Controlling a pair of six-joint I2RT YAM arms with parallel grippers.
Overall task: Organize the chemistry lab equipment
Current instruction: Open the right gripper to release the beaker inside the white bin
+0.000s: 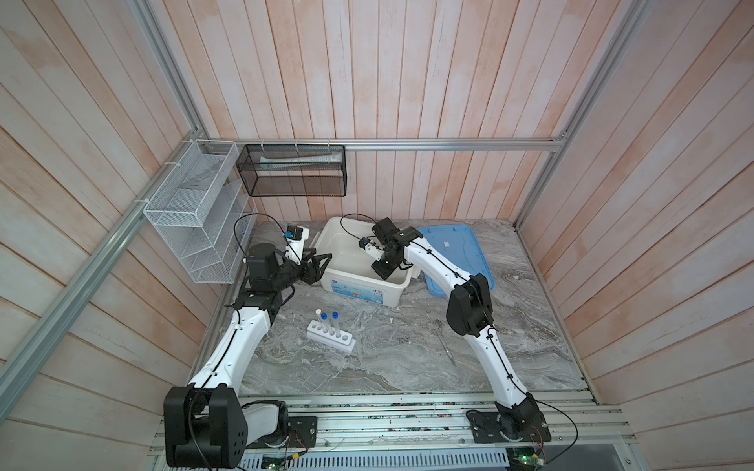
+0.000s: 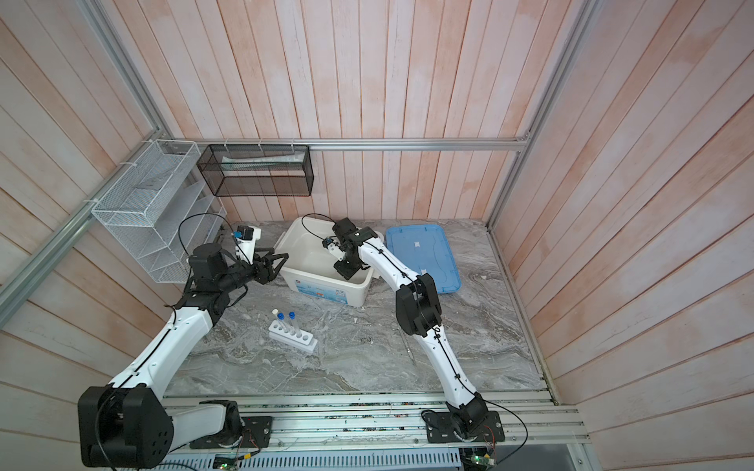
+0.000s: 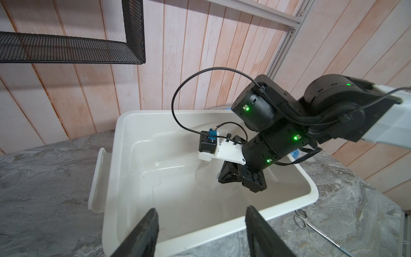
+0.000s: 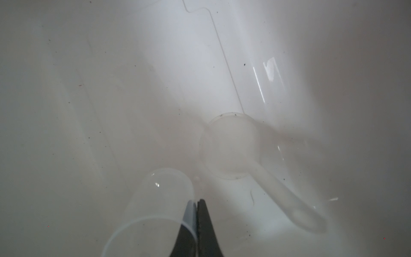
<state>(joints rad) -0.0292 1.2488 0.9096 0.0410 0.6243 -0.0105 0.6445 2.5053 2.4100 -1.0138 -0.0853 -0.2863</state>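
— Where's the piece it's working on?

— Lower centre of the right wrist view: a small clear plastic cylinder (image 4: 155,200), low inside the white plastic bin (image 1: 355,291). A small clear round scoop (image 4: 229,146) lies just beside it. The right gripper (image 4: 196,207) is closed, pinching the cylinder's thin wall at its rim.

— And the other claw?

— The left gripper (image 3: 201,209) stands open and empty at the bin's left rim.

— How should the lift go?

— Straight up and slowly, I'd say. A thin-wall pinch lets the cylinder swing or slip. It must clear the scoop first, then the bin's rim, without meeting the left arm.
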